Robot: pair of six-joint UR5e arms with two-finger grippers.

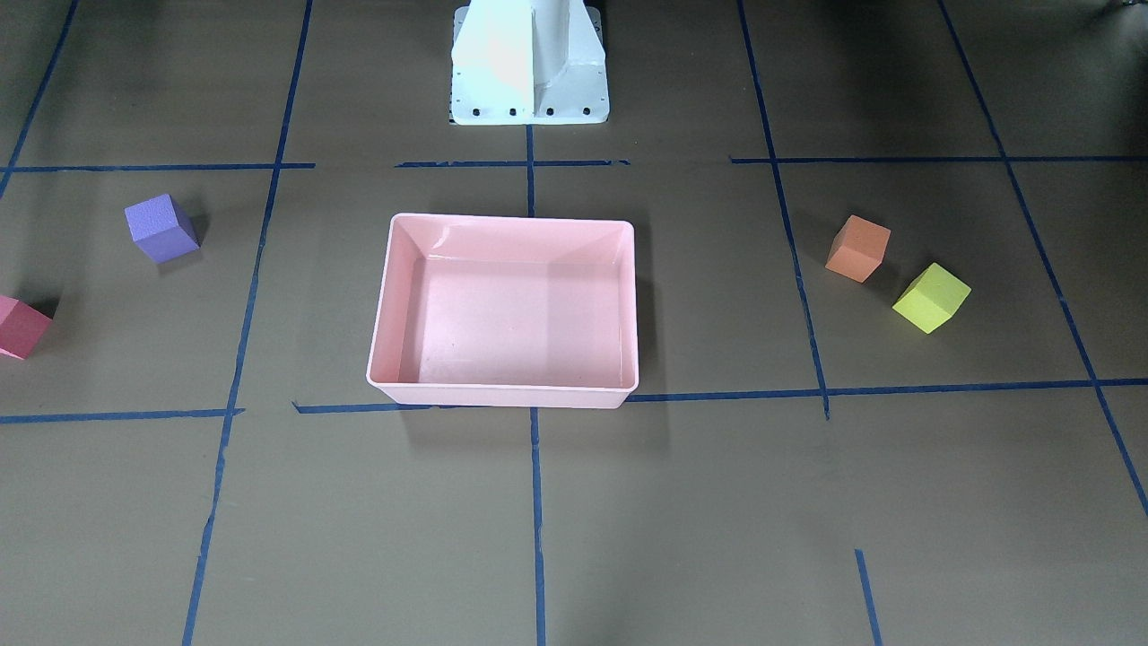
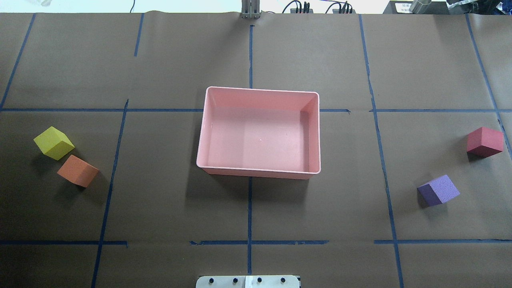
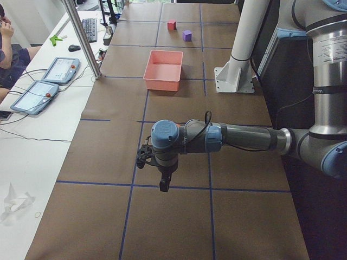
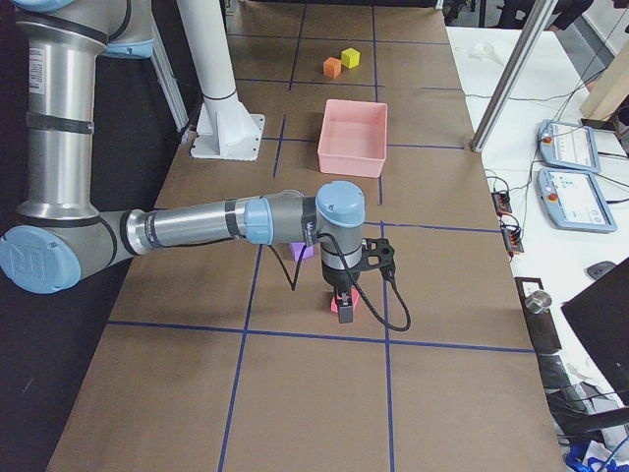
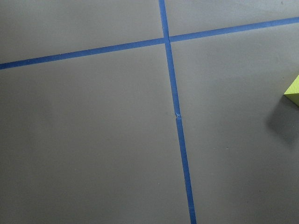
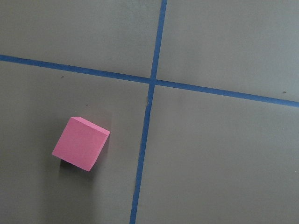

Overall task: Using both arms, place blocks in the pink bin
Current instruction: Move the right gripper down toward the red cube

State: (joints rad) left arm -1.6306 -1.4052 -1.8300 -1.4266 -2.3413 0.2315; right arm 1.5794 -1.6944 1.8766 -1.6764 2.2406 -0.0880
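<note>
Front-facing view: the shallow glossy light-pink plastic bin (image 1: pixel 511 396) sits mid-way along the brown paper worktop (image 1: pixel 717 502), below the white pedestal (image 1: pixel 529 63). All four cubes lie outside it. The purple foam cube (image 1: pixel 161 229) and red-pink foam cube (image 1: pixel 20 327) are on my right side. The orange foam cube (image 1: pixel 858 248) and yellow-green foam cube (image 1: pixel 932 298) lie just beside each other on my left.

Overhead view: the same layout, each pair well apart from the bin.

Exterior left view: my left fingers (image 3: pixel 164 186) hang pointing down over bare worktop near the blue tape lines (image 3: pixel 217 190), well apart from the bin. I cannot tell how far they are spread.

Exterior right view: my right fingers (image 4: pixel 343 298) point down right over the red-pink cube. They do not touch it, but I cannot tell how wide they stand. The purple cube peeks out behind my forearm.

Left wrist view: only a corner of the yellow-green cube shows at the right edge.

Right wrist view: the red-pink cube lies lower left, beside a tape crossing
</note>
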